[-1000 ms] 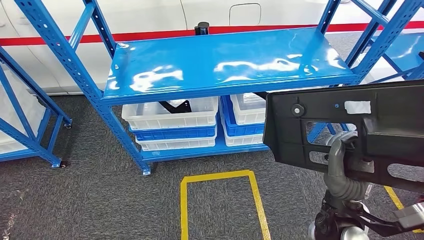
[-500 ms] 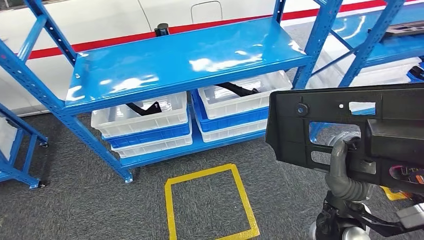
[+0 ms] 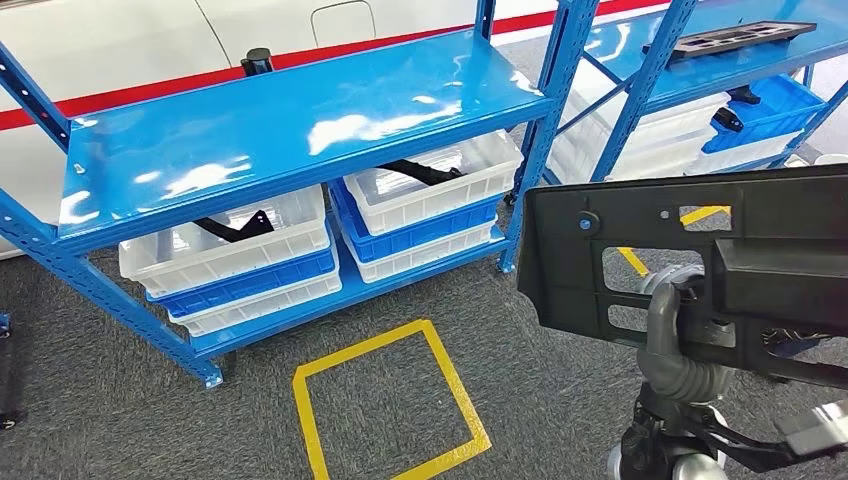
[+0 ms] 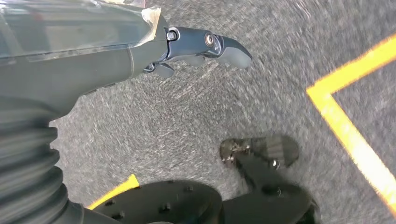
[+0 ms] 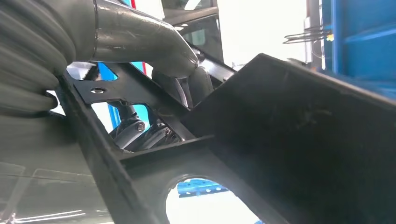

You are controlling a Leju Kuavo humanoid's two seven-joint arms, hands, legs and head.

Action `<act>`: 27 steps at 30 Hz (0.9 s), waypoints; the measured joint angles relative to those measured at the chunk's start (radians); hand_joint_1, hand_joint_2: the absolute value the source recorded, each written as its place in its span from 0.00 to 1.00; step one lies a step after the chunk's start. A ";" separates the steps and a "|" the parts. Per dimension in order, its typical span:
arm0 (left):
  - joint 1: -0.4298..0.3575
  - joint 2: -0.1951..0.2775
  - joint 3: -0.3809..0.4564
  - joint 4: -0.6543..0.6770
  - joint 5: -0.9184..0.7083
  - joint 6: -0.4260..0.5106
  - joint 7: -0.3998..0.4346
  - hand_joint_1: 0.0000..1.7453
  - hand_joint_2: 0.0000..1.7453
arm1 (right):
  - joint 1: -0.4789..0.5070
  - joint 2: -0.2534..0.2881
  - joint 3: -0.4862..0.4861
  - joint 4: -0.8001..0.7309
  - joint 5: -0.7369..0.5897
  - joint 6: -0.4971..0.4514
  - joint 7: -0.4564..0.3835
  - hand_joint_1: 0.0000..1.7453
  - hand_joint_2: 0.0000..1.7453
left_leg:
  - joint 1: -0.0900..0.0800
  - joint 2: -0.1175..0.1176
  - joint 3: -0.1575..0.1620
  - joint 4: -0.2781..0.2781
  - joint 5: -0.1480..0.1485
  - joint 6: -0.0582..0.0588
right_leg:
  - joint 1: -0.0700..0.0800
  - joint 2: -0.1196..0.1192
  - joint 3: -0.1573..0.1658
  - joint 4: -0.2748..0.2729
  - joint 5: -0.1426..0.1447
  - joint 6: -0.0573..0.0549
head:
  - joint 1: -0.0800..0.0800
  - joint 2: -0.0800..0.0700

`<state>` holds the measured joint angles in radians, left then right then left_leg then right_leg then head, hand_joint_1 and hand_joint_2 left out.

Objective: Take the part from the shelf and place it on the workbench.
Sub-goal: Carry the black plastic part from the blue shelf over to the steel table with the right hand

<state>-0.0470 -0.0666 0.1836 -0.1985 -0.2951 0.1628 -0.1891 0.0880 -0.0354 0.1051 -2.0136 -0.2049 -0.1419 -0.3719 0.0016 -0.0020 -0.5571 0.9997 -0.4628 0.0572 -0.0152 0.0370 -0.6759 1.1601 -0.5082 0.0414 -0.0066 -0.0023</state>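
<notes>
Whole view has swung since a second ago: camera turned, shelf [image 3: 300,130] slid toward 10 o'clock, second rack [image 3: 690,60] came in at 1 o'clock. Glossy blue steel shelf, translucent white bins [image 3: 225,245] beneath. Yellow tape square [image 3: 385,400] on grey carpet at 6 o'clock. Left hand [image 4: 196,46]: fingers apart, holding nothing. Part [image 3: 690,270], flat black plastic panel with cutouts, at 3 o'clock, still grasped by right hand [image 3: 680,330].

Yellow floor tape square [image 3: 385,400] lies on grey carpet [image 3: 150,420], left of the hand. 2 white bins [image 3: 225,245] hold black straps beyond it. White wall [image 3: 130,45] carries 1 red stripe.
</notes>
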 joint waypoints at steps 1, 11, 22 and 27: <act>0.001 0.000 -0.001 0.000 -0.004 -0.002 -0.001 0.00 1.00 | 0.000 0.000 0.000 0.001 0.000 0.002 0.000 0.95 1.00 | -0.001 0.016 -0.004 -0.001 0.002 0.002 | 0.001 -0.016 -0.029 0.068 -0.031 -0.002 | 0.003 0.000; 0.001 0.004 -0.012 0.001 0.002 -0.029 -0.012 0.00 1.00 | 0.002 0.001 0.000 0.006 0.001 0.009 -0.003 0.95 1.00 | -0.007 0.132 -0.010 0.014 0.001 -0.033 | -0.004 -0.085 0.116 -0.141 0.028 0.007 | 0.000 0.000; 0.005 0.042 -0.013 0.001 0.034 -0.197 -0.058 0.00 1.00 | 0.004 0.002 -0.001 0.014 -0.014 0.054 -0.020 0.95 1.00 | 0.010 -0.047 -0.020 0.104 -0.058 -0.047 | -0.013 0.046 0.089 -0.143 0.065 -0.018 | -0.007 0.000; 0.012 0.050 -0.009 0.002 0.048 -0.226 -0.068 0.00 1.00 | 0.012 0.004 -0.003 0.013 -0.018 0.068 -0.027 0.95 1.00 | 0.002 -0.055 0.028 0.001 -0.027 -0.028 | -0.017 0.085 0.067 -0.145 0.082 0.011 | -0.006 0.000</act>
<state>-0.0353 -0.0164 0.1748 -0.1966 -0.2474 -0.0630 -0.2566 0.1003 -0.0313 0.1024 -2.0006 -0.2233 -0.0736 -0.3990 0.0035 -0.0568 -0.5291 1.0007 -0.4901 0.0289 -0.0327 0.1215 -0.6087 1.0152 -0.4262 0.0520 -0.0129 -0.0023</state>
